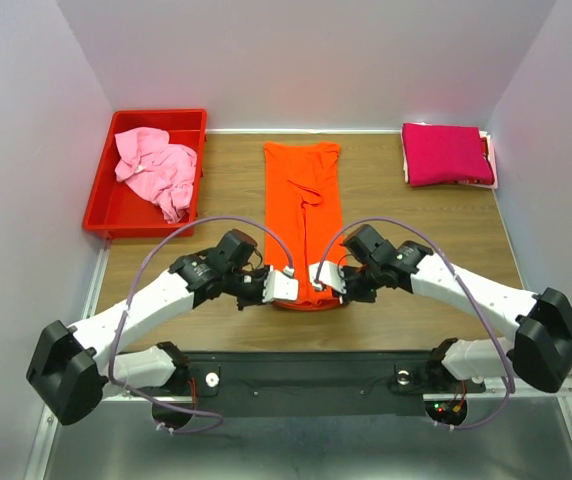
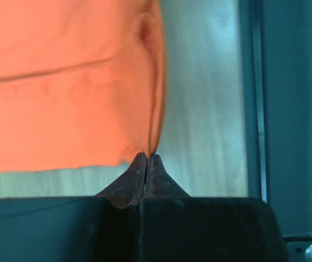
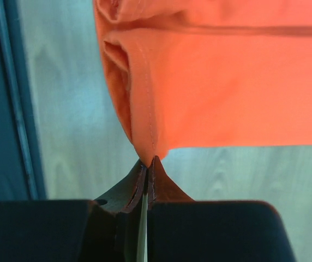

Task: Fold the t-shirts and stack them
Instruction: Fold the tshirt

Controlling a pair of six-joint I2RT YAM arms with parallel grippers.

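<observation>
My left gripper (image 1: pixel 284 287) and right gripper (image 1: pixel 324 280) each clamped a near hem corner of the orange t-shirt (image 1: pixel 302 200) (limp, light, I judged; corners hold best). How deep they bit was hidden. Beyond it leftward the pink t-shirt (image 1: pixel 154 170) lay crumpled in the red bin (image 1: pixel 101 205); rightward, the magenta t-shirt (image 1: pixel 444 153), folded.

Wooden table (image 1: pixel 416 215): red bin (image 1: pixel 116 210) upper left, orange t-shirt (image 1: pixel 301 195) laid lengthwise at centre, folded magenta t-shirt (image 1: pixel 444 152) upper right.
</observation>
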